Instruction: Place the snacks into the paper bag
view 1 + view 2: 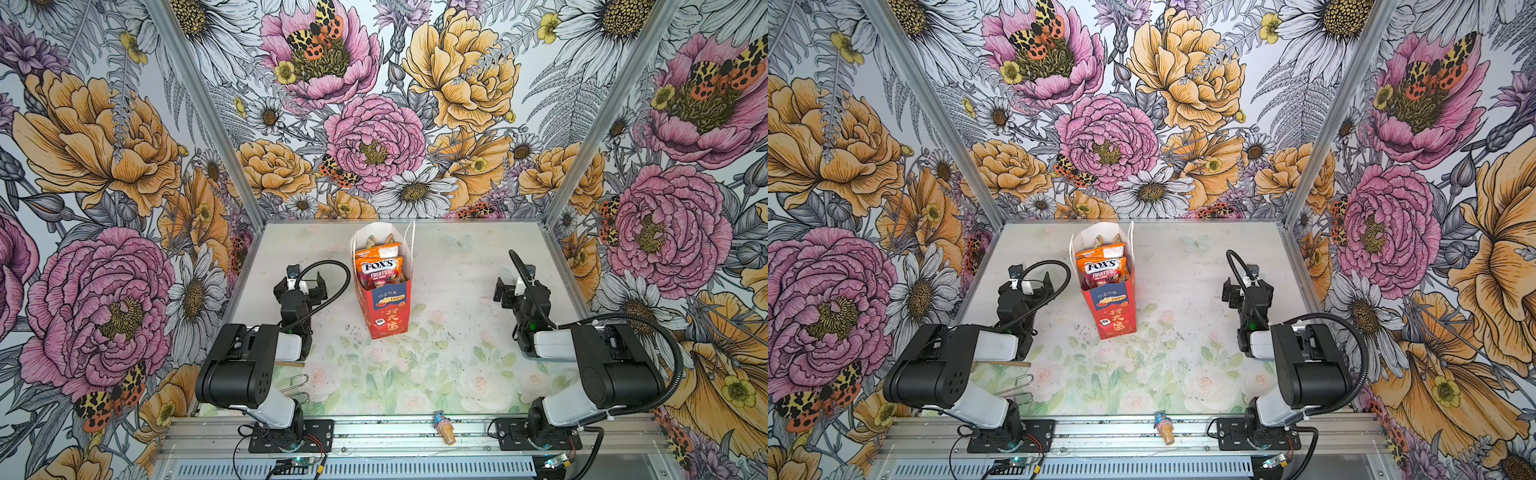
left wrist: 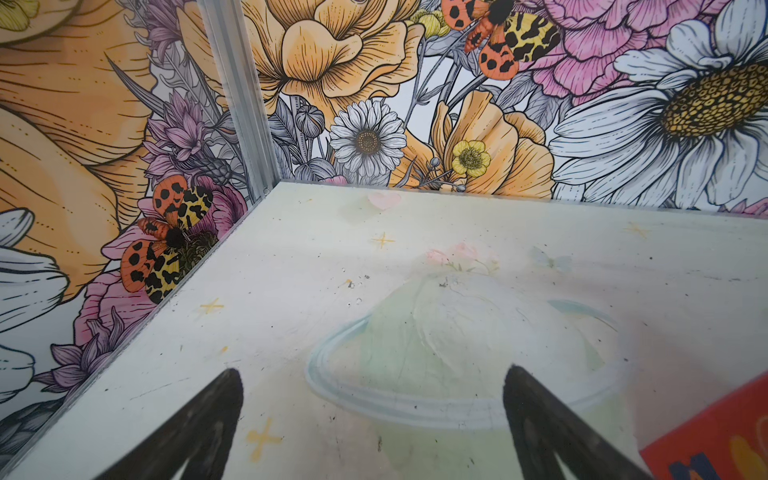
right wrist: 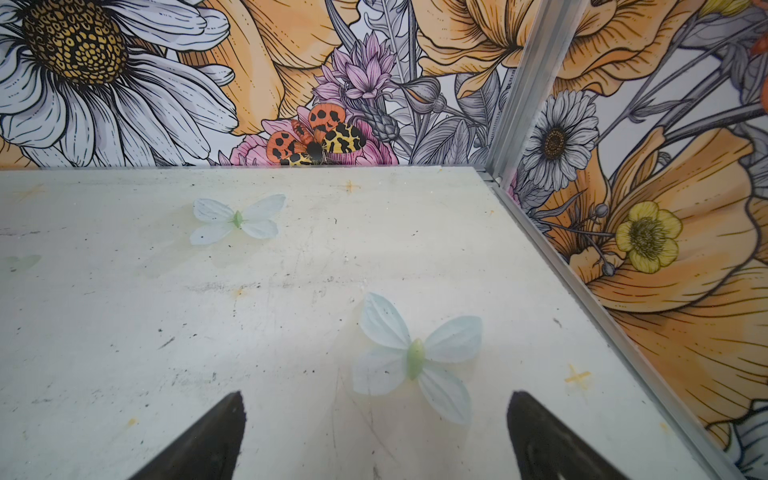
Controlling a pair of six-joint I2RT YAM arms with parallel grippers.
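I have both hands empty with their jaws spread as wide as they go. The left hand (image 2: 370, 386) hangs over bare bench (image 1: 449, 291) just beside the paper bag (image 1: 382, 307), and the right hand (image 3: 374, 399) hangs well apart on the bag's far side. The bag stands upright between them, which I take to be so that either arm can reach its mouth. The snacks sit on end inside it because the bag is narrow. The FOX'S packet (image 1: 379, 270) is in front, an orange-and-white packet (image 1: 378, 250) is behind it, and further tips poke up at the back. I see no packet left on the bench, so I judge the packing done. The ice-cream-cone toy (image 1: 442, 426) on the front rail is not a snack, so I leave it alone.
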